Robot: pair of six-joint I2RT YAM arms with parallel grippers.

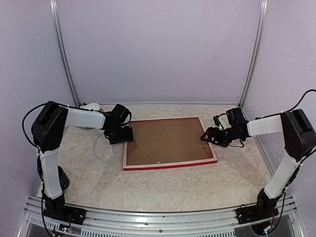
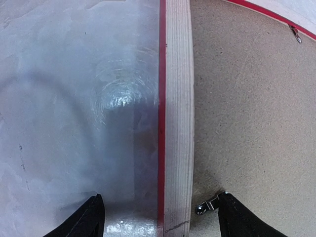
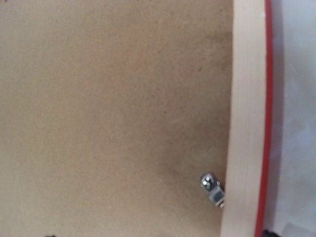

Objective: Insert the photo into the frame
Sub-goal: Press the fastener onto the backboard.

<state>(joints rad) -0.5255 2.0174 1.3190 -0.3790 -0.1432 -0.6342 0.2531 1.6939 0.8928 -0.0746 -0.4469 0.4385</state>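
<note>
Face-down frame (image 1: 170, 164) looks stiff and light; grip its wooden rails. Left gripper (image 2: 161, 196) straddles the left rail, wide open, empty; right gripper (image 1: 205, 137) also open, empty.

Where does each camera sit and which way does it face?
Top external: high behind the bases, looking down over the table; left arm and right arm show, reaching to the frame.
Left wrist: on the left gripper, looking down at the frame's left side; both black fingertips show, astride it.
Right wrist: on the right gripper, looking down at the frame's right side; hardly any finger shows.
Shared: both wrist views show the board, pale frame wood and a clip.
</note>
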